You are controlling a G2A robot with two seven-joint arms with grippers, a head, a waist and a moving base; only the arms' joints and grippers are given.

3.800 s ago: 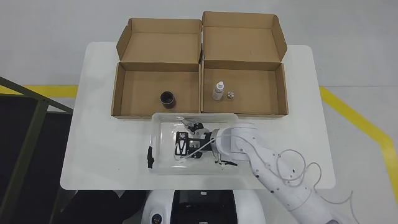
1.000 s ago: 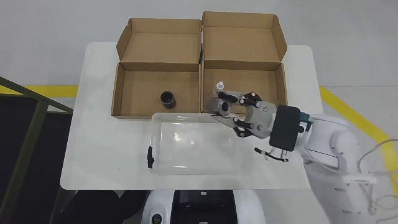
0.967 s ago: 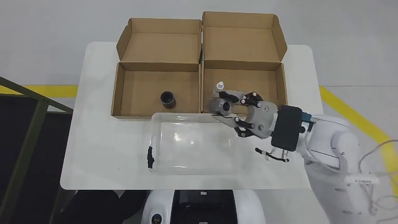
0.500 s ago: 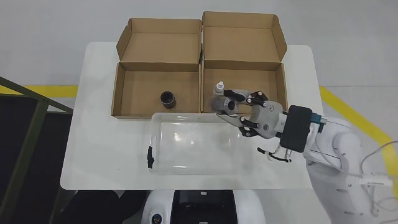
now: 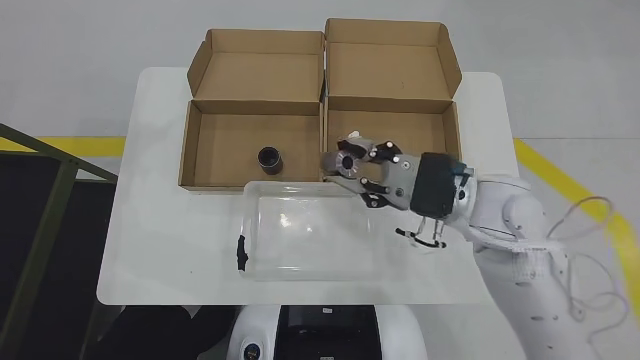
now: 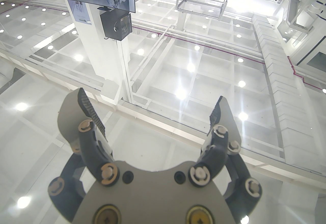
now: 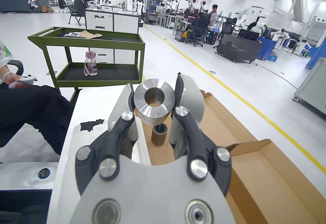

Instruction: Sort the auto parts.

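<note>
Steel ring (image 7: 154, 105) carried close to the wall shared by two boxes: a wrong-bin drop is the risk.

On the white table (image 5: 150, 160), the left cardboard box (image 5: 225, 145) sits at 11 o'clock, the right cardboard box (image 5: 420, 145) at 1 o'clock and the clear plastic tray (image 5: 300, 250) at 6. The right gripper (image 5: 344, 163) hangs near the table's centre, clamped on the ring's round outside, just on the 1 o'clock side of the shared wall. The left gripper (image 6: 152, 105) is spread wide and holds nothing, pointing at the ceiling. Released this close to the wall, the ring could strike the cardboard edge and roll into either box. Two pads on a smooth curve could also let it twist or slip early. If it goes left, it may land on the dark sleeve (image 5: 268, 159) and knock it about.
</note>
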